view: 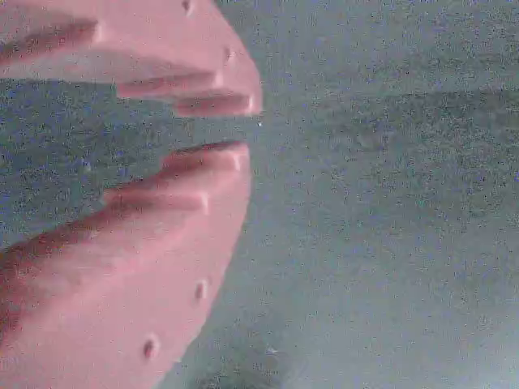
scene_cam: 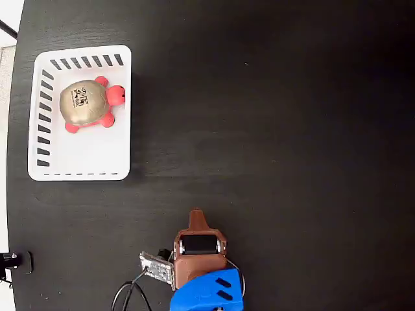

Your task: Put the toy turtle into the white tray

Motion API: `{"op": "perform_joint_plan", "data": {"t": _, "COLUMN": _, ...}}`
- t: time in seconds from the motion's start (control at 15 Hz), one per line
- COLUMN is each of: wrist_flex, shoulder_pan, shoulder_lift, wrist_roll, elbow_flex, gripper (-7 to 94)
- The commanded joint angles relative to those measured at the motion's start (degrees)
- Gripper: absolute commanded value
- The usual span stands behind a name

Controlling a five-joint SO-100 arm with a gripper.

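Note:
The toy turtle (scene_cam: 87, 105), with its tan-grey domed shell, black printed mark and red-pink head and feet, lies inside the white tray (scene_cam: 81, 165) at the upper left of the fixed view, in the tray's upper half. My gripper (scene_cam: 196, 214) is far from it, low at the bottom centre of the table and pointing up the picture. In the wrist view the two reddish-brown fingers (view: 122, 267) fill the left side. The gripper (view: 247, 128) is shut apart from a thin slit at the tips and holds nothing. Only dark table shows beyond them.
The black table (scene_cam: 279, 142) spreads across the fixed view. The arm's blue body (scene_cam: 207, 291) and its cables (scene_cam: 130, 295) sit at the bottom edge. A small dark clamp (scene_cam: 13, 261) is at the table's left edge.

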Motion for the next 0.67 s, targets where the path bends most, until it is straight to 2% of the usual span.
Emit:
{"op": "perform_joint_plan", "data": {"t": 0.0, "wrist_flex": 0.44, "shoulder_pan": -1.58, "shoulder_lift": 0.44, "wrist_roll": -0.26, "elbow_flex": -0.7, "gripper": 0}}
{"op": "perform_joint_plan", "data": {"t": 0.6, "wrist_flex": 0.44, "shoulder_pan": -1.32, "shoulder_lift": 0.44, "wrist_roll": -0.09, "elbow_flex": -0.7, "gripper": 0}}
